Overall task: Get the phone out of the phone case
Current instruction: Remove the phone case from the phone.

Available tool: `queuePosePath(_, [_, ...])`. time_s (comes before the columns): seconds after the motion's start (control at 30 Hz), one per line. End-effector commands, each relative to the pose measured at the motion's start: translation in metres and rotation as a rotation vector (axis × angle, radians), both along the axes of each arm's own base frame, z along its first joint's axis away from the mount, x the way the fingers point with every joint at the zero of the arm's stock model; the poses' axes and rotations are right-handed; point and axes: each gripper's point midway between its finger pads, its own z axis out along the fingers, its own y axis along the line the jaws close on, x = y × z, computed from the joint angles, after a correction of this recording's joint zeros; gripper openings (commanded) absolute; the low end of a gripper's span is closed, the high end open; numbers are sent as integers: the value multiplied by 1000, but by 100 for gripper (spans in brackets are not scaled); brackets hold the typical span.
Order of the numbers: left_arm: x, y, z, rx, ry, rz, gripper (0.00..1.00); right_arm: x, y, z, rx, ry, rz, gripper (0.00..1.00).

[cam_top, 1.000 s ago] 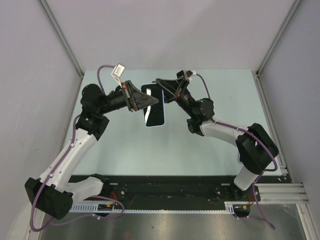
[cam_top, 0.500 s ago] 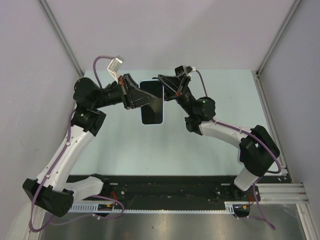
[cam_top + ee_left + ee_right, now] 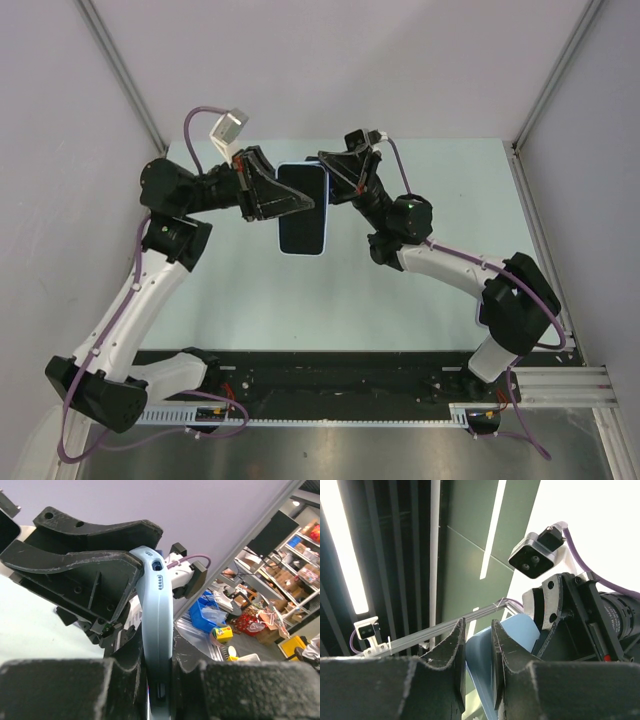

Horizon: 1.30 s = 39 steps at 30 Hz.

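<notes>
1. Top external view: the phone (image 3: 302, 228), seated in its blue phone case (image 3: 302, 251), hangs above the table (image 3: 430, 200) between both arms.
2. Left gripper (image 3: 305, 203) is clamped across the case's faces, anchoring it.
3. Right gripper (image 3: 328, 172) pinches the upper corner, seemingly placed to peel the rim.

Top view: a pale mint-green flat worktop (image 3: 470, 190) sits enclosed by plain grey panel walls (image 3: 330, 60), with bare aluminium corner posts (image 3: 120, 75) rising at the far corners. A black mounting rail (image 3: 340, 372) runs along the near edge, and a silver slotted cable duct (image 3: 350, 423) lies just in front of it.

Left wrist view: background storage shelving stacked with boxes (image 3: 295, 555), blue plastic bins (image 3: 207, 615) and a small yellow container (image 3: 222, 632).

Right wrist view: dark slatted ceiling with long white strip lights (image 3: 342, 545), and a small white camera on an aluminium bar (image 3: 367, 629).
</notes>
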Motion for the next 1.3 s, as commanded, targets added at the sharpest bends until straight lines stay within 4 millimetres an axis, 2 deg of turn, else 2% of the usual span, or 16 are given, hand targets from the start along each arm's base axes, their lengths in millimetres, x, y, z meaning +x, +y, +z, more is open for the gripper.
queuePosePath(0.0, [-82, 22, 78, -177, -362, -121, 0, -30, 3, -8, 16, -105, 93, 0])
queuePosePath(0.23, [-103, 32, 92, -244, -381, -147, 0, -25, 14, -20, -17, -99, 95, 0])
queuePosePath(0.33, [-109, 36, 97, -279, -373, -159, 0, -21, 29, -34, -92, -118, 69, 0])
queuePosePath(0.43, [-116, 41, 104, -342, -354, -186, 0, -14, 48, -67, -256, -131, 18, 0])
queuePosePath(0.57, [-117, 46, 113, -414, -326, -196, 0, 5, 58, -145, -550, -85, -96, 0])
queuePosePath(0.6, [-112, 44, 111, -413, -299, -200, 0, 11, 59, -169, -658, -34, -102, 0])
queuePosePath(0.67, [-105, 42, 109, -424, -266, -196, 0, 19, 56, -196, -786, -62, -195, 0])
queuePosePath(0.7, [-102, 41, 108, -428, -245, -197, 0, 18, 55, -221, -899, -30, -197, 0])
queuePosePath(0.77, [-91, 38, 103, -437, -200, -185, 0, 20, 53, -240, -1008, -81, -271, 0])
queuePosePath(0.8, [-88, 37, 101, -441, -190, -180, 0, 15, 52, -258, -1093, -63, -263, 0])
queuePosePath(0.87, [-77, 32, 94, -437, -157, -169, 1, 15, 42, -282, -1212, -75, -290, 6])
queuePosePath(0.9, [-71, 30, 91, -436, -142, -163, 0, 16, 39, -290, -1250, -70, -293, 12])
queuePosePath(1.07, [-41, 20, 70, -429, -45, -135, 0, 6, 31, -319, -1366, -85, -268, 21])
queuePosePath(1.2, [-18, 16, 53, -404, -8, -83, 0, -8, 31, -329, -1378, -95, -239, 27])
queuePosePath(1.23, [-14, 15, 49, -393, 9, -73, 0, -15, 28, -338, -1389, -87, -213, 29])
queuePosePath(1.27, [-8, 14, 45, -388, 15, -61, 0, -17, 29, -335, -1364, -94, -206, 31])
